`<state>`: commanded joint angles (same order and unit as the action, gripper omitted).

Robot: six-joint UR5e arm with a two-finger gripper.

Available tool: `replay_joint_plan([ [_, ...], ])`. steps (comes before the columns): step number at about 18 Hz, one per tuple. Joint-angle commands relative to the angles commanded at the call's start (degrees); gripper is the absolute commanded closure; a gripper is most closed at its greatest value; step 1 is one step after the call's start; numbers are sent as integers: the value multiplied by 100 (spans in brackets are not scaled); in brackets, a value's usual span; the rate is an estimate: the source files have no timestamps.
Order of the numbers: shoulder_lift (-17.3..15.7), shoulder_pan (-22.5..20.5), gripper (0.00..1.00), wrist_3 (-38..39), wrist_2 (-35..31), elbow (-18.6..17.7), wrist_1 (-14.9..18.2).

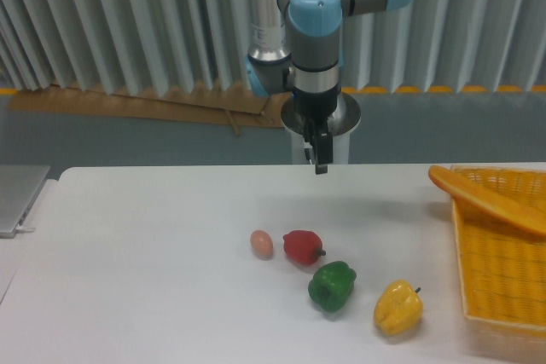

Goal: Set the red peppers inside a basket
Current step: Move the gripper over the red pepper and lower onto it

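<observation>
Hanging above the red pepper [302, 246], the gripper [318, 156], jaw gap unreadable, could nudge the egg [262, 243] or green pepper [332, 286] crowding it.

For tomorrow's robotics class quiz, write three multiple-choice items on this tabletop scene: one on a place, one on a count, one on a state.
1. Where does the small pinkish-orange egg lie?
A. In the basket
B. Just left of the small glossy red bell pepper
C. Right of the yellow pepper

2. How many peppers are on the white table?
A. Two
B. Three
C. Four

3. What is the two-finger gripper holding?
A. Nothing
B. The egg
C. The red pepper

Answers:
1 B, the egg sits beside the red pepper's left side.
2 B, red, glossy green pepper and glossy yellow pepper.
3 A, it hangs above the table, away from the yellow-orange plastic mesh basket, with nothing in it.
</observation>
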<state>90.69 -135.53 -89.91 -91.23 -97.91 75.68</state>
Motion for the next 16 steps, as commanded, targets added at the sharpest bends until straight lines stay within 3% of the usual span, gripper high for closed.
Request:
replay_joint_plan([
  [4,448,254,0,-122,-447,201,-18],
  [7,703,536,0,-1060,-431,536,52],
  [11,1002,720,0,-1651,-211,633,8],
  [16,1248,624,0,-2697,-255,510,-53],
])
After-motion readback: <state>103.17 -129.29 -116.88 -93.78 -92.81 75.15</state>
